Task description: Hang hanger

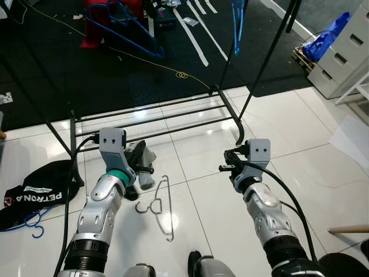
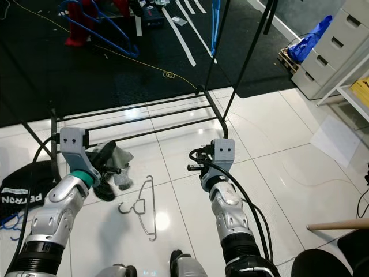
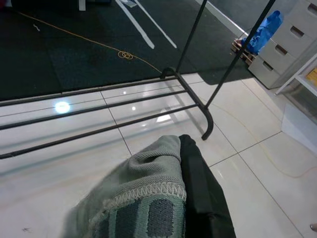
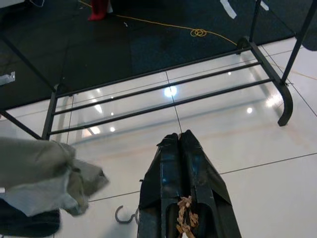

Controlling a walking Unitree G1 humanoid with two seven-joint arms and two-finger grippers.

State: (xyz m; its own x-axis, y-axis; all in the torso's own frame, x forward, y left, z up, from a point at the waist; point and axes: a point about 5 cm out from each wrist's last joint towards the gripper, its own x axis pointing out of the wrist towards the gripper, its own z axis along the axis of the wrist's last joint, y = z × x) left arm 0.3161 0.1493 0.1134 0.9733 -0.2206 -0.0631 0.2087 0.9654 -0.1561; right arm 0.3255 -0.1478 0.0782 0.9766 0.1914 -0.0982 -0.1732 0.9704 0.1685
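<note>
- so the thin grey wire hanger [image 1: 162, 206] is just lying flat on the glossy white tile floor [image 1: 207, 156], near the robot, between its two arms and a bit closer to the left one, hook end pointing left
- nothing has hold of it, both pincers are apart from it
- left gripper [image 1: 140, 168] is up over the floor just left of and beyond the hanger, and it's clamped on a bunched grey-green knit cloth [image 1: 142, 158], which hangs off its black fingers [image 3: 203, 193]
- in the left wrist view that cloth covers most of one finger, so how wide the gap is I can't say, only that the cloth is held
- right gripper [image 1: 228, 161] is out on the right side, well apart from the hanger, with its two fingers [image 4: 171, 173] pressed together and nothing between them
- the black metal clothes rack [image 1: 173, 115] stands just beyond both grippers, low rails across the tiles, uprights rising at the far right
- a blue hanger [image 1: 237, 23] hangs up on the rack, far side
- far beyond that is a black carpet [image 1: 86, 69] with white tape strips and a yellow cord [image 1: 173, 70]
- on the near left floor there's a black shirt with white lettering [image 1: 40, 187], a blue hook [image 1: 36, 222] peeking out beside it
- white drawer unit [image 1: 346, 52] sits far right, blue plastic bag [image 1: 326, 37] next to it
</note>
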